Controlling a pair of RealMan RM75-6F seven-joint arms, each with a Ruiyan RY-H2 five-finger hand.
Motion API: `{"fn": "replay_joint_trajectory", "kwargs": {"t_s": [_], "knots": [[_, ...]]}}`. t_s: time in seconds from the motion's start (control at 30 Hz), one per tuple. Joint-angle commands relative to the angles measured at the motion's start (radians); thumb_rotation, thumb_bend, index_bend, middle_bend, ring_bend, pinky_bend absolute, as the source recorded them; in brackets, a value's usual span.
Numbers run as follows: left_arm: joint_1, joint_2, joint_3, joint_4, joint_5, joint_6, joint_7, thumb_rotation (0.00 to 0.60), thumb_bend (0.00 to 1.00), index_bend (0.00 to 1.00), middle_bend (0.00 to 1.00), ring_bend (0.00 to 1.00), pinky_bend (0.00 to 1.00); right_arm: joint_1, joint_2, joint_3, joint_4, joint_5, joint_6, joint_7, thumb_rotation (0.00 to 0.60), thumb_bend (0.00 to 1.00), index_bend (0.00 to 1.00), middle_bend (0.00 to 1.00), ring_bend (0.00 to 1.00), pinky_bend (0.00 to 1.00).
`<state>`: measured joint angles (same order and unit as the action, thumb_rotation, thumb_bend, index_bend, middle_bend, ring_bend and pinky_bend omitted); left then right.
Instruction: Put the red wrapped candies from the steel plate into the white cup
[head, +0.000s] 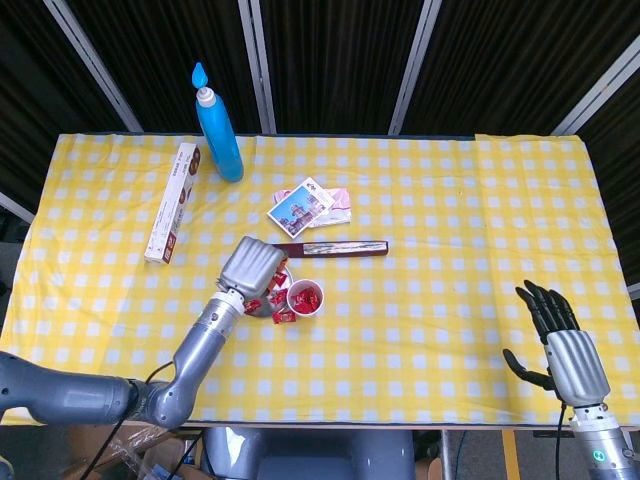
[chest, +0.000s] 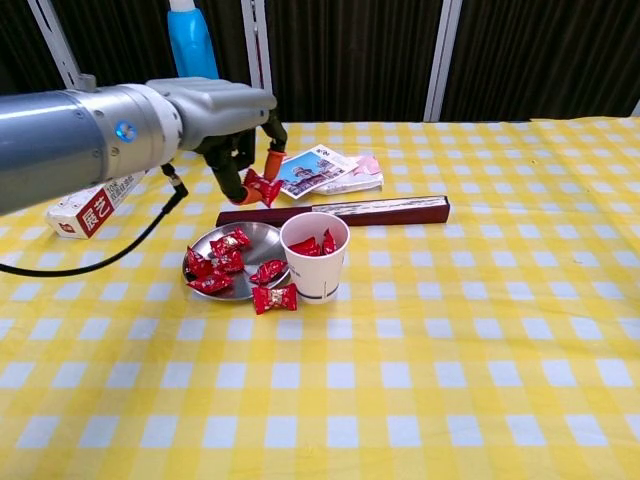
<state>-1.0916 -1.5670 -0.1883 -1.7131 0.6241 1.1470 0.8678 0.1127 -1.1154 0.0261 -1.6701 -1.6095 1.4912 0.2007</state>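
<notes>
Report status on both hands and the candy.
Left hand pinches red candy above steel plate, short of white cup. Right hand open, idle. Path clear.
</notes>
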Motion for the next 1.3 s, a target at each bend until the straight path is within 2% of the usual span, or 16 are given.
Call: {"fn": "replay_joint_trajectory", "kwargs": {"t_s": [0.03,0.27,0.37,0.5,0.83,0.97,1.2,1.3], "knots": [[-0.032,-0.055,-0.020,0.043,-0.002,-0.007,0.018,0.600,0.43,0.55,0.92,0.96,0.99,0.001,0.001,0.001,0.000,0.002,-0.002,0.003,0.600,0.39,0.00,0.00,0.00,0.00],[-0.066,-0.114,-0.020,0.090,-0.035,-0.030,0.057,0.600,0.36,0.53,0.90,0.96,0.99,0.001,0.003,0.001,0.000,0.001,-0.002,0.009,0.600,0.39,0.00,0.00,0.00,0.00],[-0.072,-0.121,-0.014,0.091,-0.050,-0.037,0.072,0.600,0.29,0.50,0.89,0.96,0.99,0.002,0.003,0.002,0.000,0.002,-0.002,0.010,0.600,0.39,0.00,0.00,0.00,0.00],[-0.073,-0.115,-0.010,0.082,-0.056,-0.034,0.081,0.600,0.24,0.44,0.88,0.95,0.99,0.002,0.003,0.001,0.000,0.002,-0.002,0.007,0.600,0.39,0.00,0.00,0.00,0.00],[-0.030,-0.057,-0.009,0.014,0.003,0.004,0.022,0.600,0.23,0.41,0.88,0.95,0.99,0.000,0.001,0.001,0.001,0.000,0.001,0.000,0.600,0.39,0.00,0.00,0.00,0.00],[0.006,0.017,0.042,-0.053,0.064,0.004,0.008,0.600,0.23,0.41,0.89,0.95,0.99,-0.001,0.000,0.000,0.002,-0.002,0.003,-0.002,0.600,0.39,0.00,0.00,0.00,0.00],[0.041,0.157,0.146,-0.101,0.171,-0.106,-0.034,0.600,0.24,0.41,0.90,0.96,0.99,-0.001,-0.003,0.000,0.002,-0.004,0.005,-0.008,0.600,0.39,0.00,0.00,0.00,0.00],[0.062,0.178,0.180,-0.086,0.214,-0.136,-0.070,0.600,0.31,0.39,0.91,0.96,0.99,-0.001,-0.004,0.000,0.003,-0.003,0.004,-0.010,0.600,0.39,0.00,0.00,0.00,0.00]]}}
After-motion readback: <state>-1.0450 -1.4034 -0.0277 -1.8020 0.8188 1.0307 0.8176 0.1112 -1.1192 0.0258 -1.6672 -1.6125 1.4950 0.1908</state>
